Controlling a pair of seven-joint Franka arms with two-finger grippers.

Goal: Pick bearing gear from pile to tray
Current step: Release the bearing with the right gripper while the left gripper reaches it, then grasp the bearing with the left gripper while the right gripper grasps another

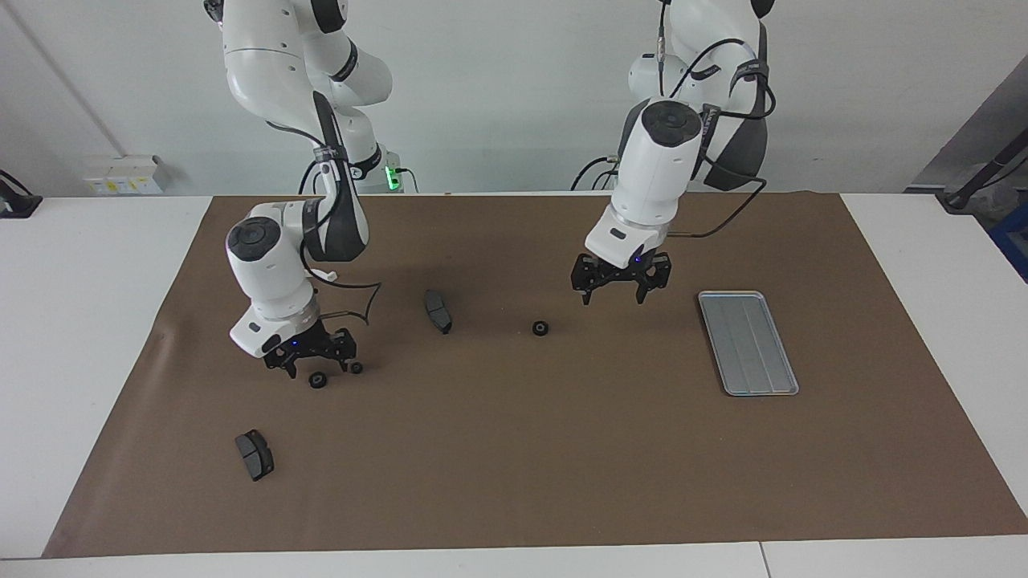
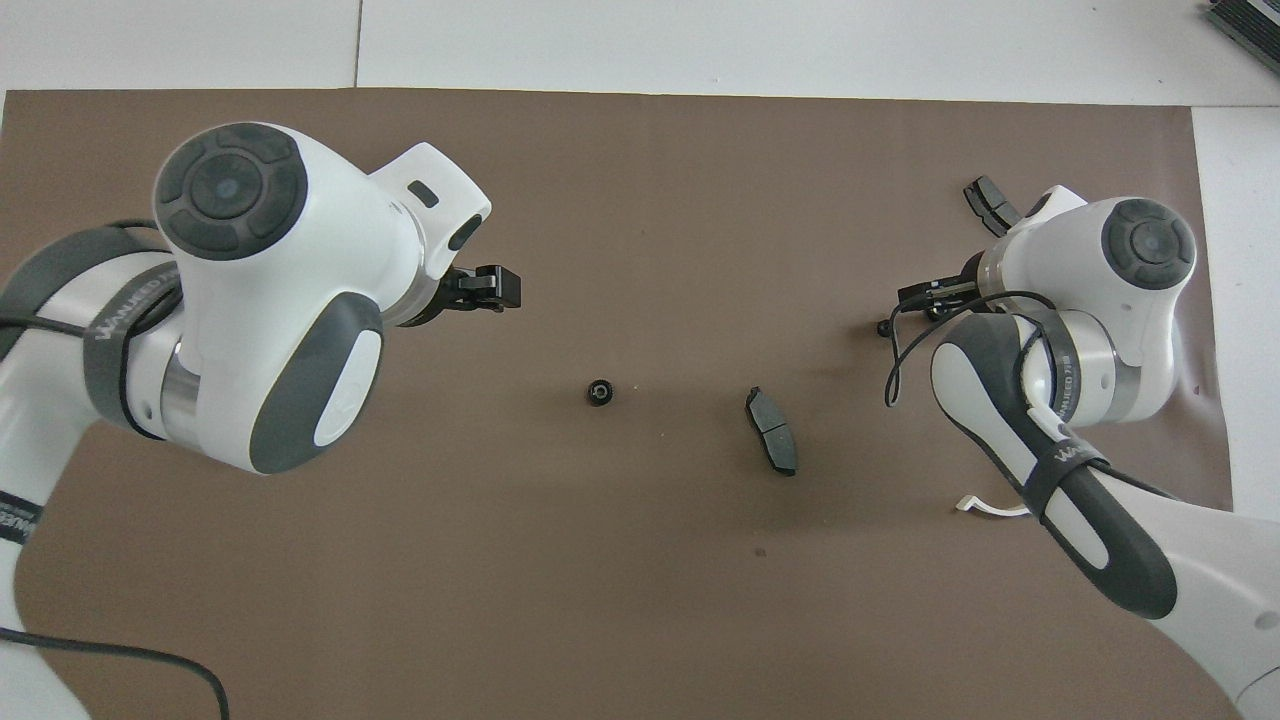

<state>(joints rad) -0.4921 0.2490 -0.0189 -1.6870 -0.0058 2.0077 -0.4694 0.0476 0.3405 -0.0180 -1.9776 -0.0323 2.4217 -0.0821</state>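
Observation:
The pile lies scattered on the brown mat. One black gear sits mid-mat. Two more gears lie close together toward the right arm's end. My right gripper hangs low and open right over those two, gripping nothing. My left gripper is open and empty in the air, over the mat between the middle gear and the tray. The silver tray holds nothing. My left arm hides it in the overhead view.
One dark grey pad lies between the middle gear and the right arm. A second pad lies farther out at that end. An end of the white bracket peeks from under the right arm.

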